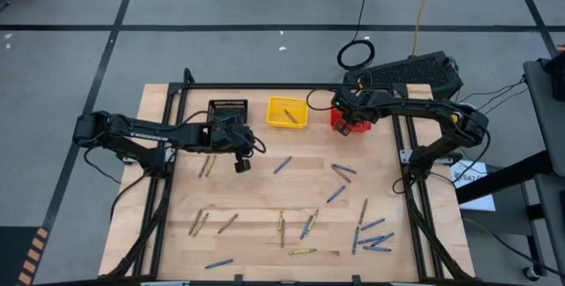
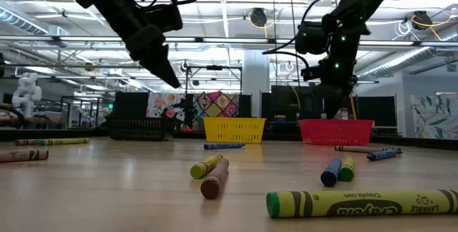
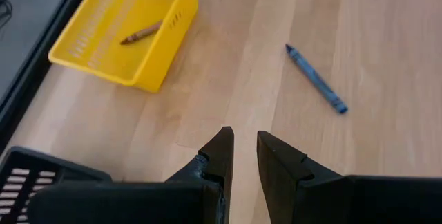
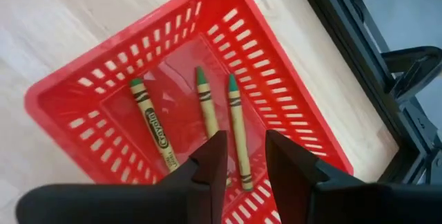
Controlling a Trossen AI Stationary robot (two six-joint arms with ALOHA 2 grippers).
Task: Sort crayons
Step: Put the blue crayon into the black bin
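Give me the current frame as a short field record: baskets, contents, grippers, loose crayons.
red basket: far edge of the table, right; holds three green crayons
yellow basket: far edge, middle; holds one brown crayon
black basket: far edge, left; contents not visible
right gripper: over the red basket, fingers slightly apart, holding nothing
left gripper: above bare table beside the black basket, fingers slightly apart, holding nothing
blue crayon: on the wood ahead of the left gripper
loose crayons: many scattered across the table, unsorted
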